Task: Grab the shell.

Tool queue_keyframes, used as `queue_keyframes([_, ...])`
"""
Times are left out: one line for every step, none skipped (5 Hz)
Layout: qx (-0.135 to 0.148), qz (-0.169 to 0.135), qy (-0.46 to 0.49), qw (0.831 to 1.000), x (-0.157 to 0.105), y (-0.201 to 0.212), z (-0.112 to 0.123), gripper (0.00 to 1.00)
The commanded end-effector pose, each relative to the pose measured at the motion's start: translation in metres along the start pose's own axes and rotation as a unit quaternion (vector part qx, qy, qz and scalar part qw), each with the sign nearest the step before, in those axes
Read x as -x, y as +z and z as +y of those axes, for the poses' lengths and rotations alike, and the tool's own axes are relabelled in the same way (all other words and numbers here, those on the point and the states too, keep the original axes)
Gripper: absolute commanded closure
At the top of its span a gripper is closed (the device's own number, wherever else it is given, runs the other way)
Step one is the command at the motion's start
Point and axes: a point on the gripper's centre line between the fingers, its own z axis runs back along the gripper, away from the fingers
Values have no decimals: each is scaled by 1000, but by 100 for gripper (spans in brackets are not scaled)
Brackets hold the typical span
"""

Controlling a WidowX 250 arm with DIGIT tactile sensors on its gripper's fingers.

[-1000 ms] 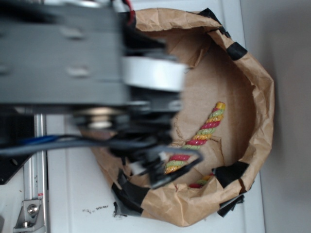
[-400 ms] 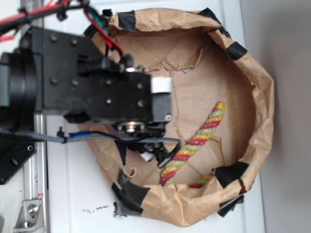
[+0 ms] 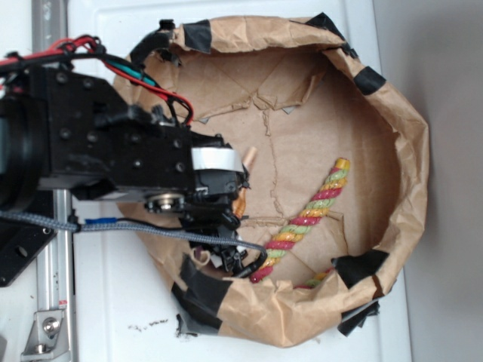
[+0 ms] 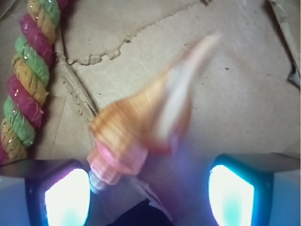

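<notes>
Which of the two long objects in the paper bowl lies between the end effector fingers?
The shell: ribbed orange with a pale tip, between the open fingers. The twisted rope lies off to the side.

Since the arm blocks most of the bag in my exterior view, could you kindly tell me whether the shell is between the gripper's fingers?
Observer: Yes. In the wrist view the shell lies on the paper floor, with its spire end between the open fingers of the gripper.
Operator: Thank you. Is it centred between them?
Observer: No. Its ribbed spire end sits close to the finger at the picture's left. The blur hides whether they touch.
Operator: And where is the rope?
Observer: The rope runs along the picture's left edge, apart from the shell.
</notes>
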Motion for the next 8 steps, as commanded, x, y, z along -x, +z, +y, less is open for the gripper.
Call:
queue_keyframes([-9,-18,-12,1000,-16,-8,-4,0])
queue_keyframes([-22,-13,-5,1000,-25,-11,-8,0])
queue_keyframes([-42,-12,-24,999,-25,-17,-8,100])
queue_keyframes([-47,-14,-96,994,-33,13,-10,100])
queue_keyframes([-17,-47,-206,977,-57,64,-4,100])
queue_keyframes([-22,-80,-271,959,-75,117,3,100])
queue_keyframes([-23,-82,-341,936,-84,147,5,100])
queue_keyframes([-32,-69,-350,934,-79,142,5,100])
